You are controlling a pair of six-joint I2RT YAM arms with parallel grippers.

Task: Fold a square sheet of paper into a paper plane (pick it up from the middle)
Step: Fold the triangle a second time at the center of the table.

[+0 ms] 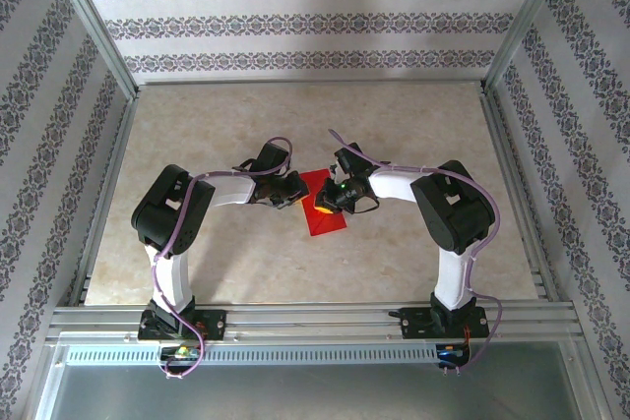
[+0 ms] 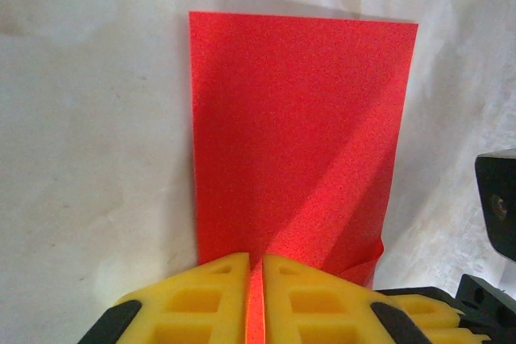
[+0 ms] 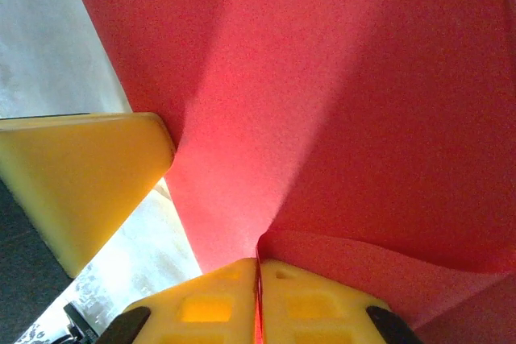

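The square sheet of paper (image 1: 325, 211) is bright red and lies folded into a rectangle at the middle of the table. The left wrist view shows the sheet (image 2: 298, 118) flat on the table with a diagonal shadow across it and its near right corner lifted. My left gripper (image 2: 255, 271) is slightly open at the sheet's near edge, with red paper between its yellow fingers. My right gripper (image 3: 258, 271) is shut on a raised fold of the sheet (image 3: 347, 94). In the top view the left gripper (image 1: 293, 194) and right gripper (image 1: 330, 204) meet over the paper.
The beige marbled tabletop (image 1: 236, 125) is ringed by aluminium rails (image 1: 295, 320) and patterned walls. The left gripper's yellow finger (image 3: 81, 175) stands close beside the right gripper. Black parts of the right gripper (image 2: 496, 207) sit at the right edge of the left wrist view.
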